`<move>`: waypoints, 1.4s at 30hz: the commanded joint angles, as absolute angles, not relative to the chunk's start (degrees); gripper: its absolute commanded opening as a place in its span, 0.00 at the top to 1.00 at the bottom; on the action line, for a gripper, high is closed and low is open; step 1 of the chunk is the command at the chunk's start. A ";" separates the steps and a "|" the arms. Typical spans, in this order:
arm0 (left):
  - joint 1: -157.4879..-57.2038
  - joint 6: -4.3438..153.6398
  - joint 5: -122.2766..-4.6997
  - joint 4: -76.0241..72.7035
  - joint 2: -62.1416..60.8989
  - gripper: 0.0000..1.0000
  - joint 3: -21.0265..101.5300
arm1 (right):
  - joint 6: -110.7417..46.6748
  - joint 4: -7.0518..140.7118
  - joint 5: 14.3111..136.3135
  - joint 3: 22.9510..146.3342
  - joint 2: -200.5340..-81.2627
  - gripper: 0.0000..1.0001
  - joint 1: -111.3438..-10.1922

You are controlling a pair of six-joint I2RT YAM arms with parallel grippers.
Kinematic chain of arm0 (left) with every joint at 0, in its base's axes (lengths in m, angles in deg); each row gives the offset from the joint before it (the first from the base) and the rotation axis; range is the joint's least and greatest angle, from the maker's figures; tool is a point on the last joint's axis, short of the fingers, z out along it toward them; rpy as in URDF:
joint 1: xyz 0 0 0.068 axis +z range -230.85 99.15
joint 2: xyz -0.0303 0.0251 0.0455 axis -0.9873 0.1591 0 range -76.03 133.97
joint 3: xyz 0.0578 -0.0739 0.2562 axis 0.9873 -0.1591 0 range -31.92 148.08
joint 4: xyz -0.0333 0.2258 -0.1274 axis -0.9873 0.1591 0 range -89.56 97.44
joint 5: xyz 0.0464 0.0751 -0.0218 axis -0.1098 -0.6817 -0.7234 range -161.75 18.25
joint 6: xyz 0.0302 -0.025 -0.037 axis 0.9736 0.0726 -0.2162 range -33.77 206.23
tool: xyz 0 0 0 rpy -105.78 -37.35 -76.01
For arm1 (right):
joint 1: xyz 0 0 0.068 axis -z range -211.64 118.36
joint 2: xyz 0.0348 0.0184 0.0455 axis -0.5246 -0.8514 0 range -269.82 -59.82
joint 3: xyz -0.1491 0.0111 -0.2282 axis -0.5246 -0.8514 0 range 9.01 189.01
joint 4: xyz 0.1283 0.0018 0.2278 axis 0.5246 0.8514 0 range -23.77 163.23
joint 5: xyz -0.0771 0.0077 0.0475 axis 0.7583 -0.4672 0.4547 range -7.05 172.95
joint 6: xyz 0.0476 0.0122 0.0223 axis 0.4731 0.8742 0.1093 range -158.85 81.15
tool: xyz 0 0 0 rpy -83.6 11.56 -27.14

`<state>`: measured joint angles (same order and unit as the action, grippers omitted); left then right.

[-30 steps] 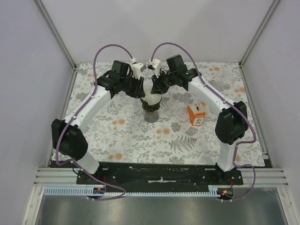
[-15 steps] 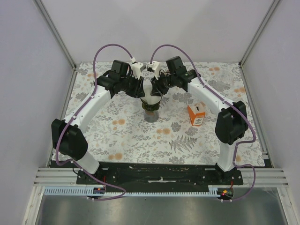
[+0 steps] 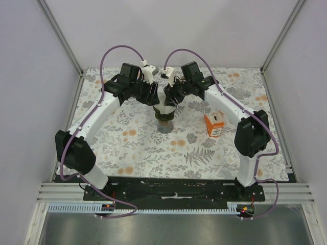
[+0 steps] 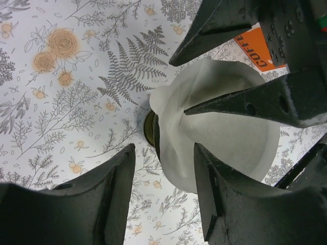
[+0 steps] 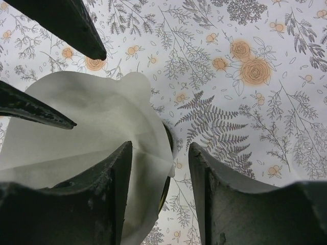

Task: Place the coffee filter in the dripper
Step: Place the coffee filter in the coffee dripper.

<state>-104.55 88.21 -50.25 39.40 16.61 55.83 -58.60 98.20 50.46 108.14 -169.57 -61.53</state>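
Left fingers (image 4: pixel 163 153) are spread apart, straddling one side of the coffee filter (image 4: pixel 225 132) without clamping it. The paper's rim rises into the gap between the two tips. Right fingers (image 5: pixel 159 149) are spread as well, on the opposite side of the filter. One tip hangs over the inside of the paper and the other is outside it, with the folded edge in the gap between them. I cannot tell whether any tip actually touches the paper.

The filter is a white cone, opened out with its mouth up, and it sits in the dripper (image 3: pixel 164 124). In the wrist views only a sliver of the dripper's dark rim shows under the paper. From above, the two arms reach in from left and right and both pairs of fingers meet over the filter.

The dripper stands upright on the flowered table (image 5: pixel 245 127), a little behind its middle. To the right of the dripper, and clear of it, an orange box (image 3: pixel 214 125) stands on the table. The left wrist view shows the letters "COFFE" on it. Plain pale walls rise behind the table.
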 commanded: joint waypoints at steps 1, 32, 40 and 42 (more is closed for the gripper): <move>-104.22 90.45 -49.07 40.26 15.55 0.43 59.14 | -58.98 98.14 51.14 108.59 -166.34 0.43 -61.44; -102.73 90.18 -47.32 42.02 14.94 0.34 62.83 | -57.39 98.14 49.99 111.05 -161.16 0.27 -60.47; -102.38 90.53 -47.75 42.37 15.12 0.33 64.76 | -56.69 97.79 50.52 111.31 -158.26 0.27 -60.12; -102.20 90.36 -47.84 42.54 15.12 0.33 65.20 | -55.47 97.35 51.57 111.40 -157.29 0.27 -59.94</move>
<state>-102.74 88.75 -48.70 42.53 16.59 62.25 -57.48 98.40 50.70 108.49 -161.59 -60.39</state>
